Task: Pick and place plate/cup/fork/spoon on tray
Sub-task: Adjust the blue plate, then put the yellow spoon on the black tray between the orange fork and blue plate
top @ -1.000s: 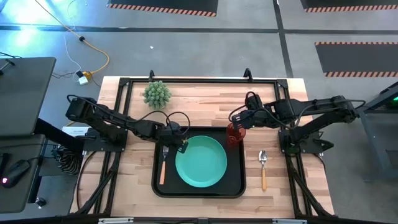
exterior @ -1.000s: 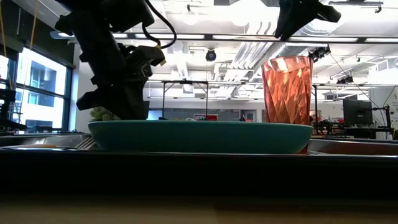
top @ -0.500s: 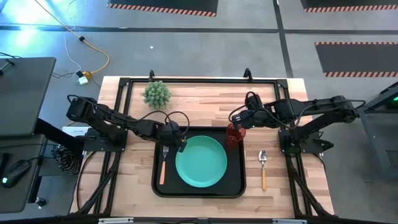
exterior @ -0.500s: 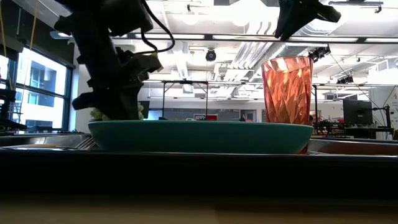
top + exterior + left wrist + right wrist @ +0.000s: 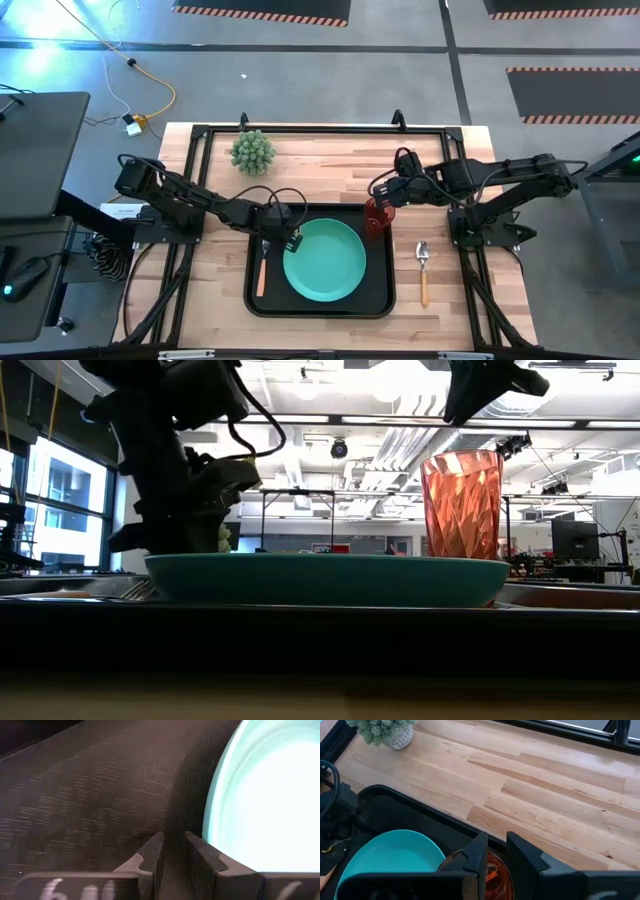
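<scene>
The teal plate [image 5: 325,262] lies flat in the black tray [image 5: 272,302]. The fork [image 5: 263,265] lies in the tray left of the plate. The red-orange cup [image 5: 377,218] stands upright in the tray's far right corner. The spoon [image 5: 423,268] lies on the table right of the tray. My left gripper [image 5: 292,240] is slightly open, low over the tray at the plate's far left rim. My right gripper [image 5: 383,197] is slightly open and hangs above the cup [image 5: 461,505], clear of its rim. My left gripper has the outer side of one finger [image 5: 200,855] against the plate's left rim [image 5: 209,832]. The slightly open fingers slant down from the table's left side. The plate lies flat on the tray floor.
A spiky green potted plant [image 5: 252,151] stands at the table's far left. Bare wood lies between the plant and the cup, and along the tray's left and right sides.
My left gripper has gone down and a little toward the near edge, beside the plate's left rim. The plate has slid slightly toward the table's right while staying flat in the tray.
</scene>
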`<state>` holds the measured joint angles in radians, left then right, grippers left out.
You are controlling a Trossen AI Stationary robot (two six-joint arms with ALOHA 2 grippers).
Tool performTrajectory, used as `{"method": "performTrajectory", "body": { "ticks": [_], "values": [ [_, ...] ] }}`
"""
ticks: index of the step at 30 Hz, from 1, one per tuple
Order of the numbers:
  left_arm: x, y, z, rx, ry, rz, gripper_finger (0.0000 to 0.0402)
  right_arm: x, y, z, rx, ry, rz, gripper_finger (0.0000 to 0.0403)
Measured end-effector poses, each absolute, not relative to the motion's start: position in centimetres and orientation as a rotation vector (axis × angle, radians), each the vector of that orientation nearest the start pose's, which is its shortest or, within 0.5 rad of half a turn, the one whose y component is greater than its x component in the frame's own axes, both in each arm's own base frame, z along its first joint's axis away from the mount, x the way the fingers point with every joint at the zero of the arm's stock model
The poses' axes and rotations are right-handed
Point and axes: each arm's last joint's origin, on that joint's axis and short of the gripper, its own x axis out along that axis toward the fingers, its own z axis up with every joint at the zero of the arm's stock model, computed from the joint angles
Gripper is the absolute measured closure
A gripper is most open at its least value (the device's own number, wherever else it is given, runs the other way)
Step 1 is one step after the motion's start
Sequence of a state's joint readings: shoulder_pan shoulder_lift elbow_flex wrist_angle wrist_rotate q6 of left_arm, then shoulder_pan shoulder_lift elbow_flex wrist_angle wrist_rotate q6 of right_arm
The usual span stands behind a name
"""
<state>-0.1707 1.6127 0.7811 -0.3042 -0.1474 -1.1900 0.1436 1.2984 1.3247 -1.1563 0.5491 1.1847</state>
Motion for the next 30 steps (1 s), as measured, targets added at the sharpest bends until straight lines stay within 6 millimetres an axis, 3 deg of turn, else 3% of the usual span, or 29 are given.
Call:
{"method": "performTrajectory", "body": {
  "ticks": [16, 30],
  "values": [
    [27.9, -4.4, 14.0, -0.889, 0.961, 0.627, 0.0337, 23.1, 1.8, 34.0, 0.673, 0.7, -0.91, 0.034],
    [26.7, -2.9, 17.5, -0.859, 0.897, 0.58, 0.0337, 23.3, 2.5, 34.0, 0.789, 0.754, -0.829, 0.034]
  ]
}}
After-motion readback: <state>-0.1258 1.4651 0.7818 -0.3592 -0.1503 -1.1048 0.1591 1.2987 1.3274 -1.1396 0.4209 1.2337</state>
